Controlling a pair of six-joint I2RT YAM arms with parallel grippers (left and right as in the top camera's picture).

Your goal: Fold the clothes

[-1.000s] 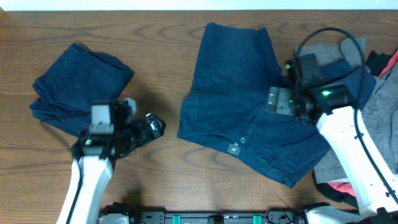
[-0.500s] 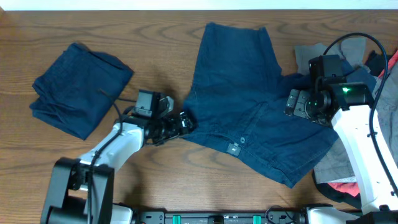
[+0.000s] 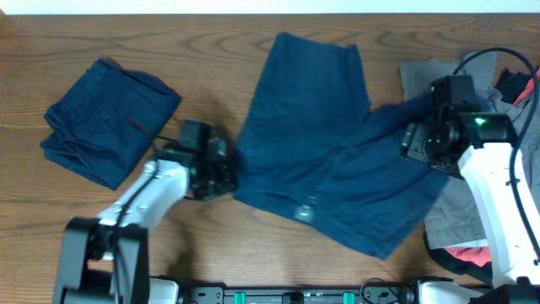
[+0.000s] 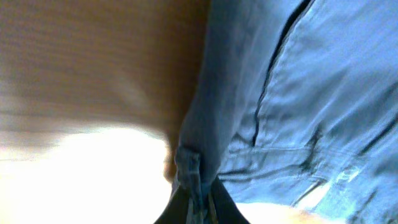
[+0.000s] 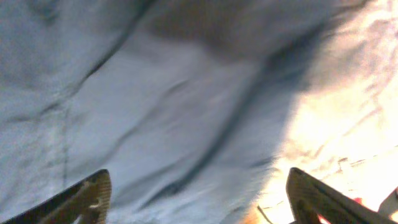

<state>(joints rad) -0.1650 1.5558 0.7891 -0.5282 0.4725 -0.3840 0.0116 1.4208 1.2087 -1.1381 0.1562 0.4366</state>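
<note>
Blue shorts (image 3: 312,143) lie spread mid of table (image 3: 211,51), btw folded denim (image 3: 110,118) on L and clothes pile (image 3: 515,127) on R. L gripper (image 4: 196,208) pinches shorts' left edge. R gripper (image 5: 196,186) is over their right side, fingers wide apart.

A robot lab bench, folks: a wood-grain counter (image 3: 211,51) with two white machines, the left arm (image 3: 143,198) and the right arm (image 3: 498,186), both rising from a black mounting rail (image 3: 295,295) at its near edge. A black cable (image 3: 485,55) loops over the right arm, where a green light (image 3: 481,122) glows. On the counter lie denim shorts (image 3: 312,127), folded denim (image 3: 105,118) and a heap of clothes (image 3: 515,127).
</note>
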